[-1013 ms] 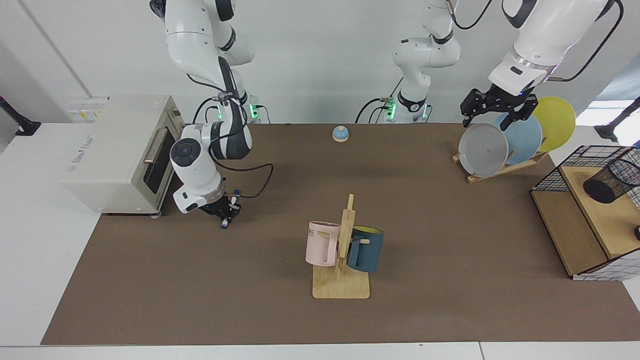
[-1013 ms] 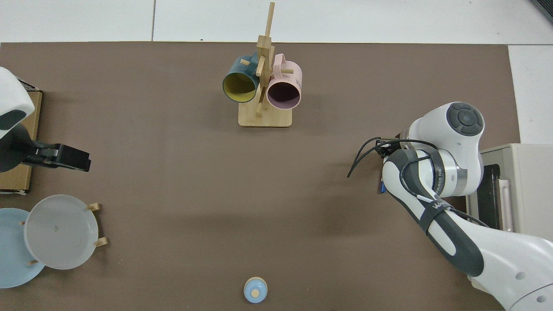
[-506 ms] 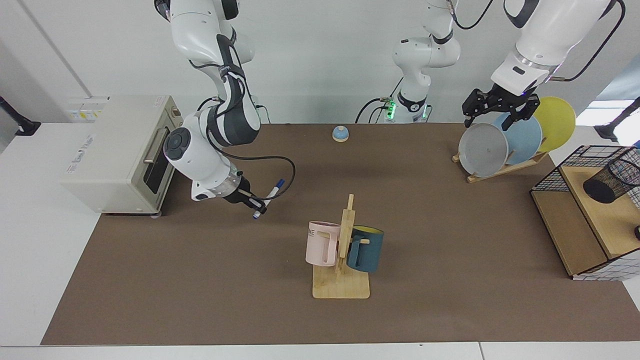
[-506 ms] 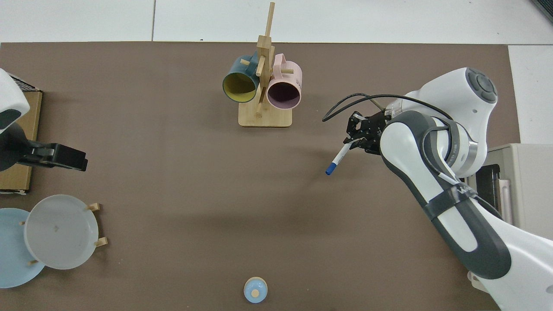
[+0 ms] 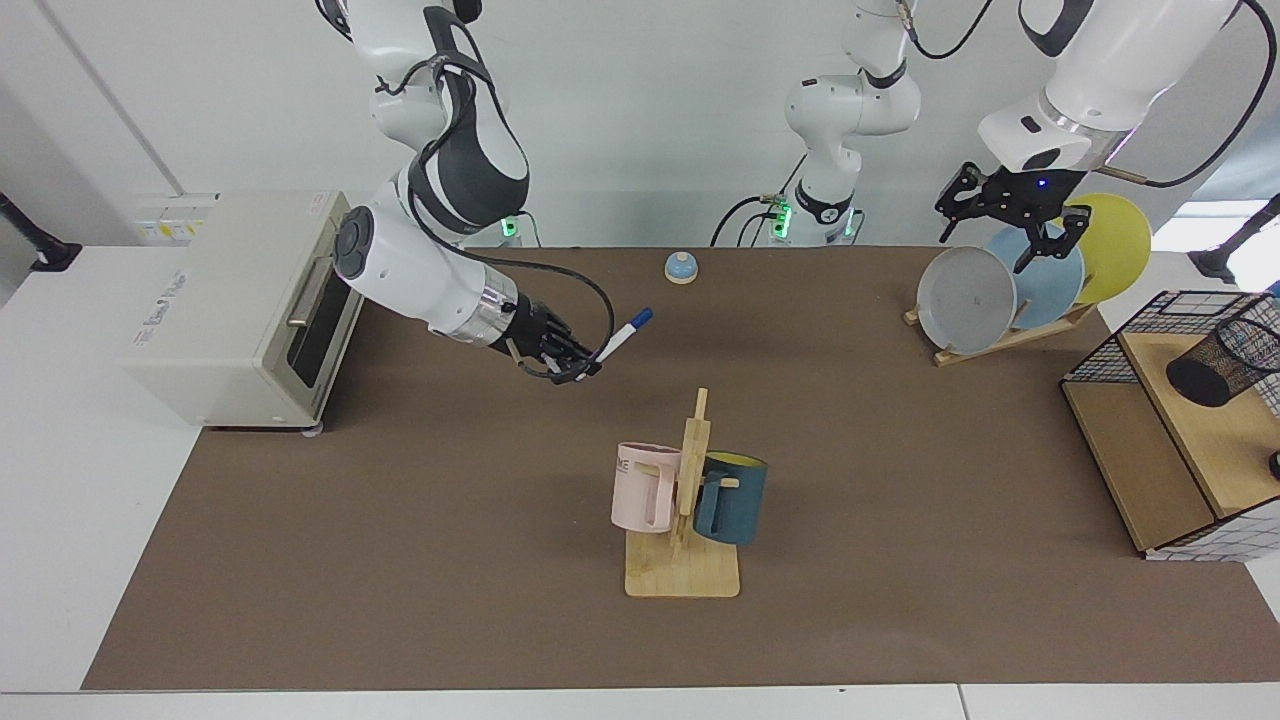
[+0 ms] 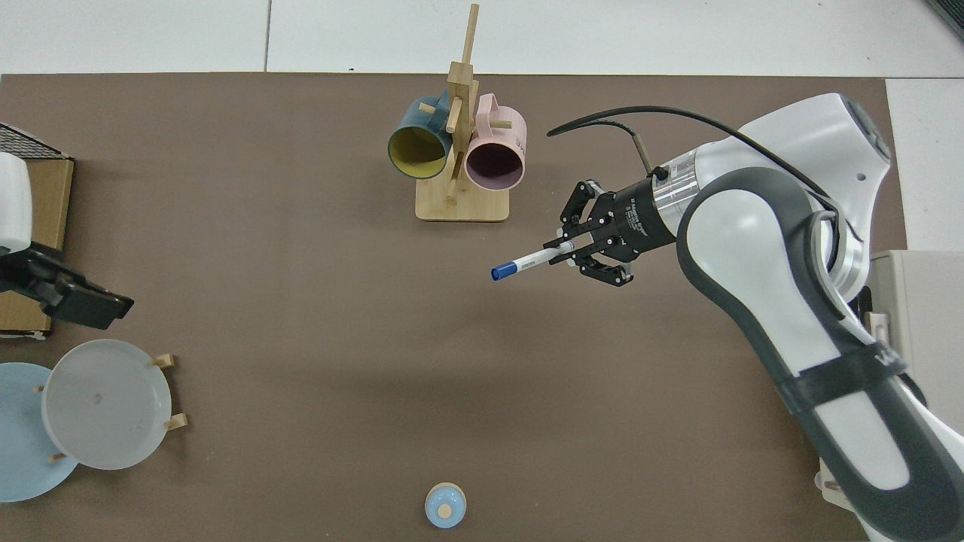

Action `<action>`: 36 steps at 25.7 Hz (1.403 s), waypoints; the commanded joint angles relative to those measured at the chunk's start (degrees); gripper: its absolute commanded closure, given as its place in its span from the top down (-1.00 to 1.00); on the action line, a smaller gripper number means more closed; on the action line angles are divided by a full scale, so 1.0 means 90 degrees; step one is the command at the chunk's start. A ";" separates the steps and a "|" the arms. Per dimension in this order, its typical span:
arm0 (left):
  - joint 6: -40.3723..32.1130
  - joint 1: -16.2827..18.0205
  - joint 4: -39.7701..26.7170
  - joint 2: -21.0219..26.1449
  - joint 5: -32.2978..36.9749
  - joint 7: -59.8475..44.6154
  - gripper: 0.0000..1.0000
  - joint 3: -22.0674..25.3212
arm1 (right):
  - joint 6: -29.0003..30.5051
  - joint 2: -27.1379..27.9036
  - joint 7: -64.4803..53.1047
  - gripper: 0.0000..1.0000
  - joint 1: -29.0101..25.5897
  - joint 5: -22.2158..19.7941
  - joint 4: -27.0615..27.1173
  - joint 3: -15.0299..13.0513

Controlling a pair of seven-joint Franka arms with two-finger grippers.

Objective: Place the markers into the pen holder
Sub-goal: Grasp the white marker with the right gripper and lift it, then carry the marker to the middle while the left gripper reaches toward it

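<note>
Since earlier: right gripper (image 5: pixel 572 362) has swung from beside the toaster oven (image 5: pixel 240 305) toward frame centre | fingers clamp marker (image 5: pixel 622 334), capped end leading toward pen holder (image 5: pixel 1222 362) at far right | left gripper (image 5: pixel 1010 205) nearer it, fingers spread, waiting over plate rack (image 5: pixel 1000 335)

- A robot lab set up like a mock kitchen: two white arms are bolted at the far edge of a worktop (image 5: pixel 400 560) covered by a brown mat, with plain white walls behind.
- Cables run to the arm bases, which show green lights.
- Household props are spread out as test pieces: a toaster oven (image 5: pixel 240 305), a mug rack (image 5: pixel 685 500), a plate rack (image 5: pixel 1010 335), a wire basket (image 5: pixel 1105 345) and a small bell (image 5: pixel 681 267).
</note>
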 commanded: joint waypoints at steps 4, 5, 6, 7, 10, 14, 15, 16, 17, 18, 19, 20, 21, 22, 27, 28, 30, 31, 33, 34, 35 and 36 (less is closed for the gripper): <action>-0.0011 0.0139 -0.0014 -0.0022 -0.0044 0.2234 1.00 -0.0050 | 0.0054 -0.0325 0.1567 -1.00 0.0267 0.1158 -0.0049 -0.0011; -0.0011 0.0139 -0.0053 -0.0052 -0.0054 0.2450 1.00 -0.0060 | 0.0200 -0.0325 0.1675 -1.00 0.0394 0.1198 -0.0049 -0.0020; -0.0011 0.0129 -0.0170 -0.0110 -0.0054 0.2500 1.00 -0.0070 | 0.0375 -0.0335 0.1859 -1.00 0.0521 0.1169 -0.0068 -0.0011; -0.0002 0.0129 -0.0316 -0.0217 -0.0064 0.2578 1.00 -0.0070 | 0.0532 -0.0344 0.2055 -1.00 0.0648 0.1121 -0.0078 -0.0020; 0.0105 0.0071 -0.0668 -0.0452 -0.0025 0.2842 0.99 -0.0148 | 0.1000 -0.0384 0.2417 -1.00 0.1020 0.1140 -0.0137 -0.0011; 0.0243 -0.0017 -0.0698 -0.0462 0.0336 0.2658 0.99 -0.0605 | 0.1324 -0.0393 0.2944 -1.00 0.1351 0.1169 -0.0137 -0.0020; 0.0243 -0.0017 -0.0698 -0.0462 0.0404 0.2541 0.99 -0.0723 | 0.1402 -0.0393 0.3023 -1.00 0.1459 0.1169 -0.0137 -0.0021; 0.0233 -0.0017 -0.0698 -0.0462 0.0424 0.2395 0.99 -0.0811 | 0.1499 -0.0393 0.3139 -1.00 0.1566 0.1159 -0.0146 -0.0021; 0.0204 -0.0017 -0.0688 -0.0462 0.0434 0.2249 0.99 -0.0928 | 0.1607 -0.0393 0.3266 -1.00 0.1635 0.1130 -0.0147 -0.0021; 0.0175 -0.0017 -0.0679 -0.0462 0.0444 0.2121 0.99 -0.1055 | 0.1685 -0.0393 0.3354 -1.00 0.1684 0.1091 -0.0147 -0.0021; 0.0165 -0.0017 -0.0669 -0.0462 0.0521 0.2033 0.99 -0.1172 | 0.1773 -0.0403 0.3384 -1.00 0.1723 0.1081 -0.0185 -0.0021; 0.0155 -0.0027 -0.0659 -0.0472 0.0696 0.1974 0.99 -0.1299 | 0.1851 -0.0422 0.3404 -1.00 0.1743 0.1091 -0.0234 -0.0011; 0.0135 -0.0027 -0.0640 -0.0472 0.0911 0.1916 0.99 -0.1504 | 0.1881 -0.0452 0.3404 -1.00 0.1772 0.1091 -0.0234 -0.0011; 0.0116 -0.0027 -0.0630 -0.0491 0.1077 0.1838 0.98 -0.1709 | 0.1900 -0.0452 0.3433 -1.00 0.1811 0.1091 -0.0244 -0.0011; -0.0098 -0.0027 -0.0455 -0.0501 0.1878 0.1720 0.98 -0.2519 | 0.1930 -0.0471 0.3540 -1.00 0.2074 0.1081 -0.0264 -0.0030; -0.0176 -0.0027 -0.0386 -0.0501 0.2025 0.1720 0.99 -0.2695 | 0.1978 -0.0471 0.3589 -1.00 0.2114 0.1072 -0.0264 -0.0040; -0.0255 -0.0027 -0.0269 -0.0491 0.2279 0.1729 0.98 -0.2950 | 0.2134 -0.0501 0.3619 -1.00 0.2134 0.1062 -0.0302 -0.0021; -0.0265 -0.0027 -0.0239 -0.0491 0.2367 0.1729 0.97 -0.3096 | 0.2154 -0.0520 0.3619 -1.00 0.2134 0.1062 -0.0332 -0.0021; -0.0265 -0.0017 -0.0229 -0.0491 0.2407 0.1720 0.95 -0.3331 | 0.2193 -0.0530 0.3619 -1.00 0.2202 0.1062 -0.0352 -0.0021; -0.0265 -0.0017 -0.0229 -0.0491 0.2417 0.1720 0.92 -0.3380 | 0.2184 -0.0530 0.3619 -1.00 0.2231 0.1062 -0.0352 -0.0030; -0.0265 -0.0027 -0.0229 -0.0491 0.2436 0.1720 0.92 -0.3400 | 0.2193 -0.0540 0.3609 -1.00 0.2222 0.1062 -0.0361 -0.0030; -0.0294 -0.0027 -0.0210 -0.0501 0.2436 0.1720 0.89 -0.3458 | 0.2184 -0.0540 0.3600 -1.00 0.2222 0.1062 -0.0381 -0.0030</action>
